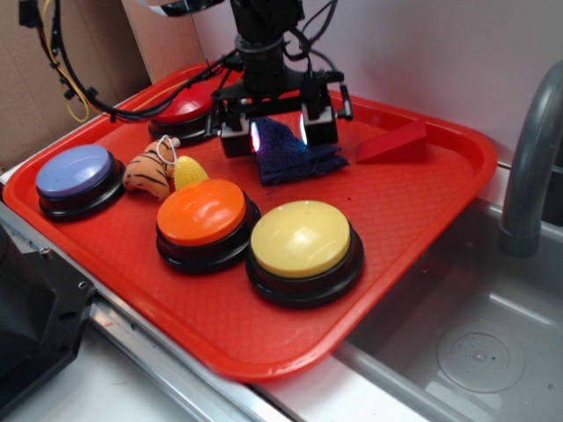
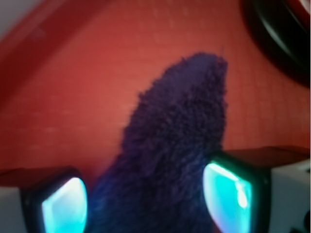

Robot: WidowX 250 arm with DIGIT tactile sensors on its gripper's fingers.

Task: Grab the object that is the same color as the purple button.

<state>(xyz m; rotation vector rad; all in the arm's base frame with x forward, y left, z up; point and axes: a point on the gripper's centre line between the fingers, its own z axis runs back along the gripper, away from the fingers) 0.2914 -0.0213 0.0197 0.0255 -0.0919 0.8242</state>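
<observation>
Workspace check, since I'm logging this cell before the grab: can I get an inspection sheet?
Surface: red tray beside a sink.
Job's things: navy rag at tray's rear; purple button at left.
Clutter: red button, orange button, yellow button, red wedge, striped toy.
Pincer: open, straddling the rag.
Cables: black bundle onto tray.
Surroundings: faucet, cardboard.

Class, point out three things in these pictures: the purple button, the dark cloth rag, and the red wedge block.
purple button [image 1: 74,170]: exterior view, on its domed top.
dark cloth rag [image 1: 295,158]: exterior view, on its flat lower part.
red wedge block [image 1: 393,145]: exterior view, on its sloped face.
</observation>
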